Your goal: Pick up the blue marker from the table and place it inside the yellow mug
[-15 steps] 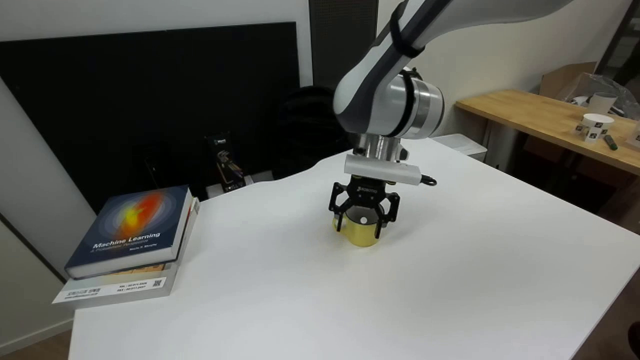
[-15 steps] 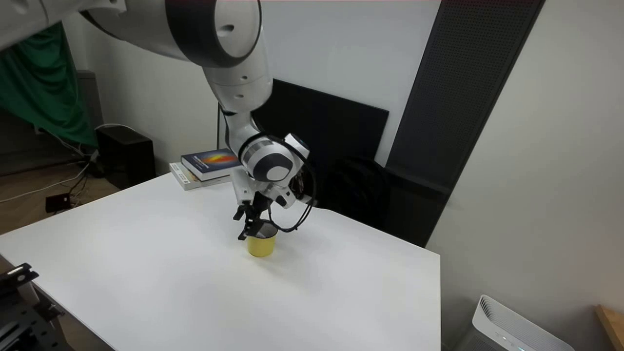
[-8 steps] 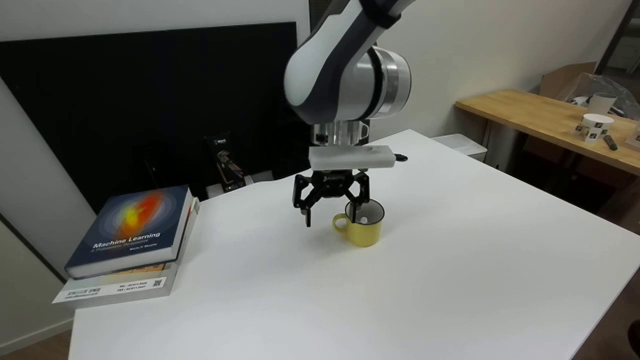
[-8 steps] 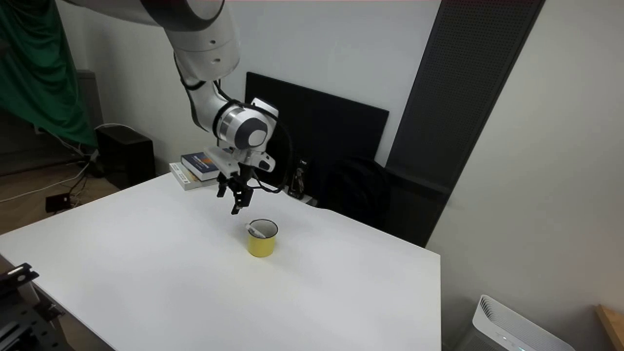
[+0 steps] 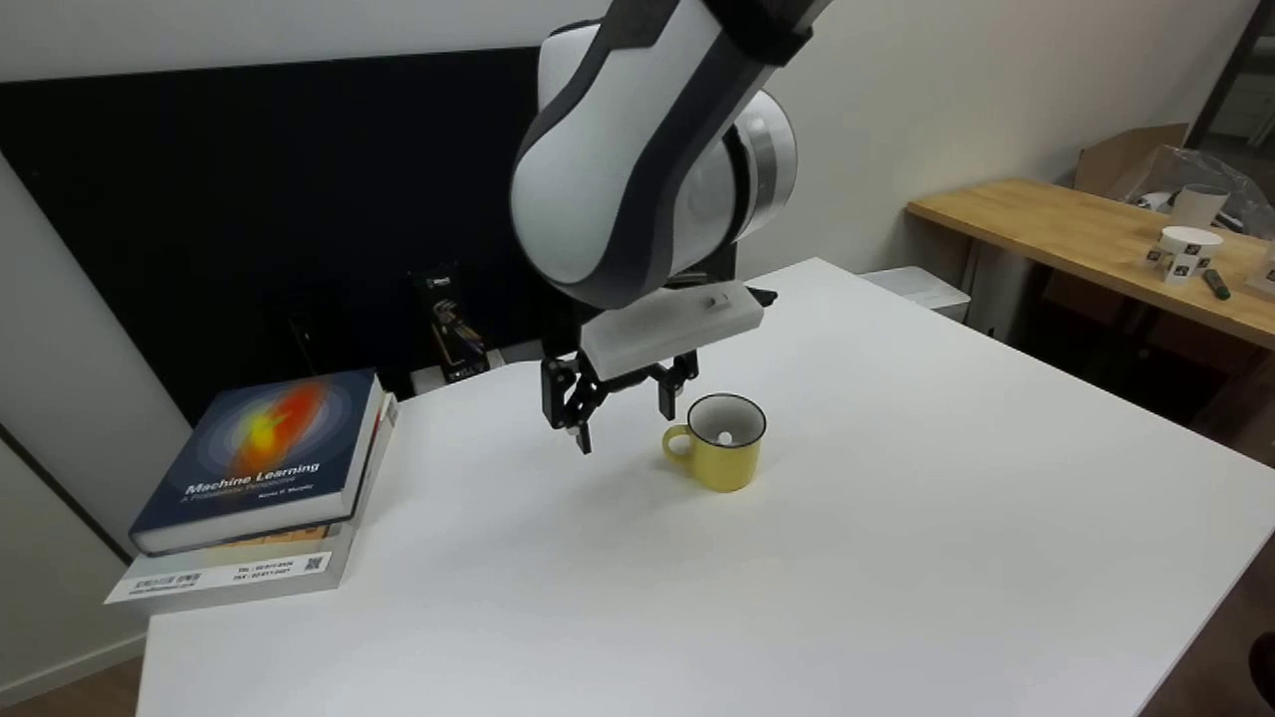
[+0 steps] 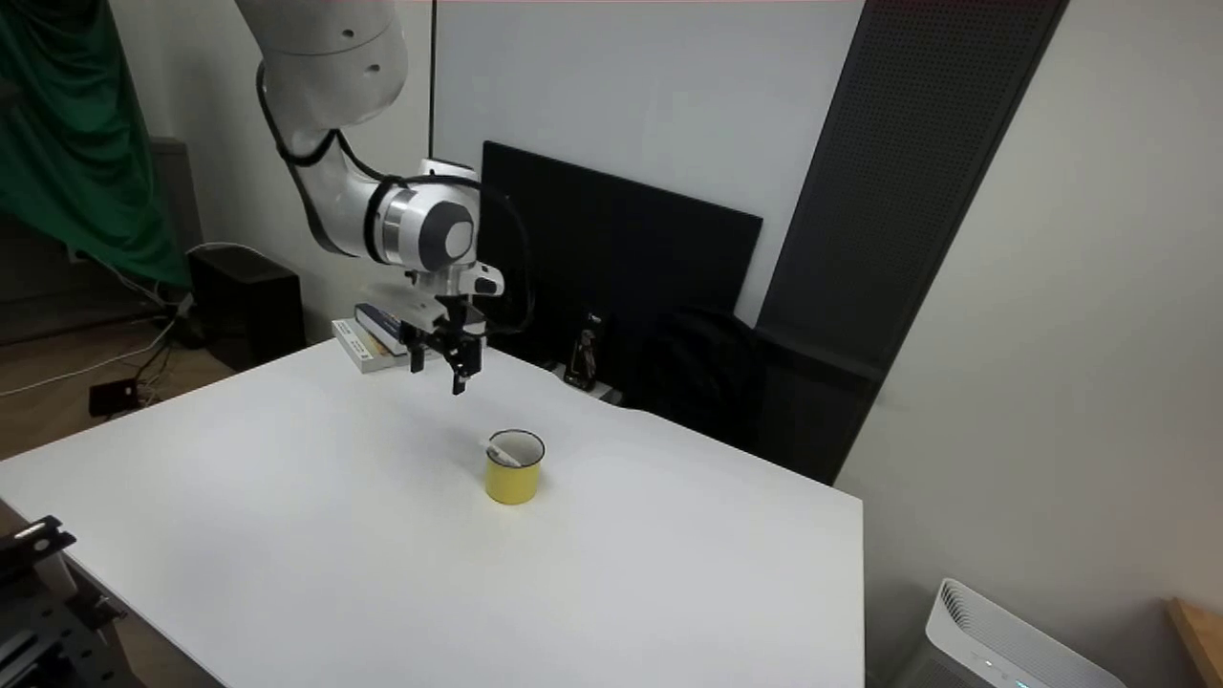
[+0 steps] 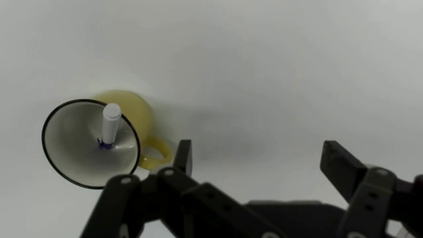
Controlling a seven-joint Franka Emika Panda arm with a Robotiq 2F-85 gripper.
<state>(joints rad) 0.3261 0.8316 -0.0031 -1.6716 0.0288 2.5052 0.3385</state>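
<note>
With the gripper spread wide and empty — below and beside it, the blue marker leans inside the yellow mug — we should lift away slowly, well clear of the handle.

The arm hangs down from the top edge; the tool has its fingers spread wide.
In an exterior view the arm slopes down leftward from the top, with the tool tilted just below the middle, its picture-left finger lower. In an exterior view the wrist sits at upper left, the tool pointing downward beneath it. In the wrist view, both fingers stand in the lower half, across a broad gap.
</note>
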